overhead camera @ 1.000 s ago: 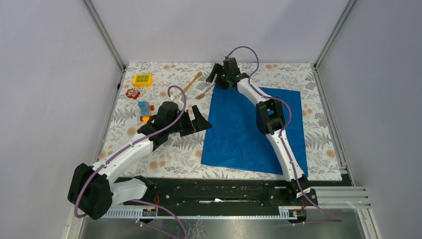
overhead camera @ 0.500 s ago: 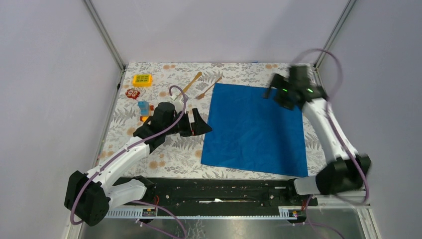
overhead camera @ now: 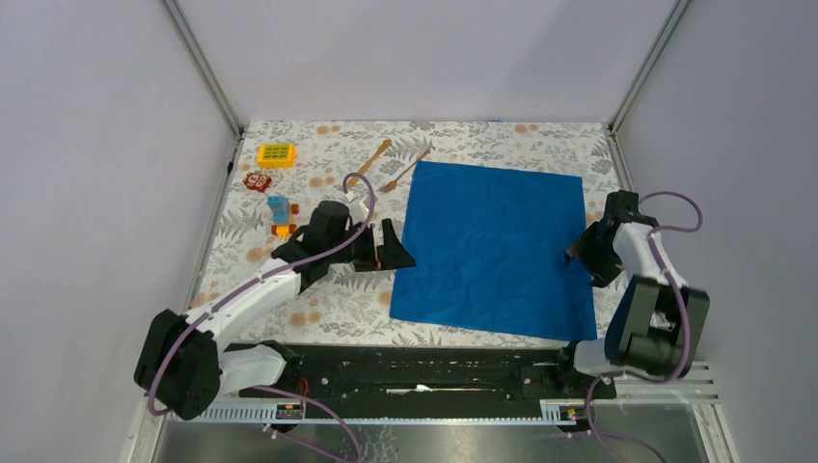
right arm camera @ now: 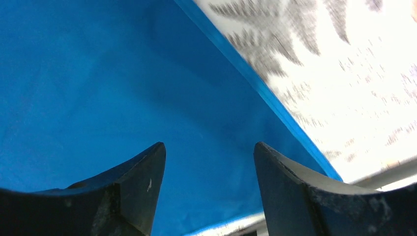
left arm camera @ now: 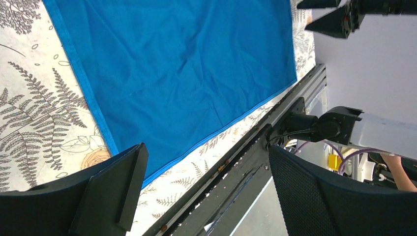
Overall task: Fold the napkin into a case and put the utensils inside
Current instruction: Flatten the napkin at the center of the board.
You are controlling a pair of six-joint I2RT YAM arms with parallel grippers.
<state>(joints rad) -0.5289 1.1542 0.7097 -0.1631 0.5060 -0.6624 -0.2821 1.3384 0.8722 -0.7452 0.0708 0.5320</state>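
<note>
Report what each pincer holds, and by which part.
Nothing is held. The left pincer and the right pincer both stand open at opposite side edges of the napkin, gripping no cloth.

Napkin (overhead camera: 492, 246): lay flat, open passage above. Left gripper (overhead camera: 393, 247) and right gripper (overhead camera: 582, 253) flanked its side edges. Utensils (overhead camera: 406, 171) lay beyond its far-left corner; toys (overhead camera: 276, 154) lined the table's (overhead camera: 318, 289) far-left margin.

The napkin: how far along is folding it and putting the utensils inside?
Nothing done: the napkin lies flat, unfolded. In hand: the open left claw and open right claw sit at its opposite side edges. Remaining: every fold, then loading the wooden utensils lying off its far left corner.
</note>
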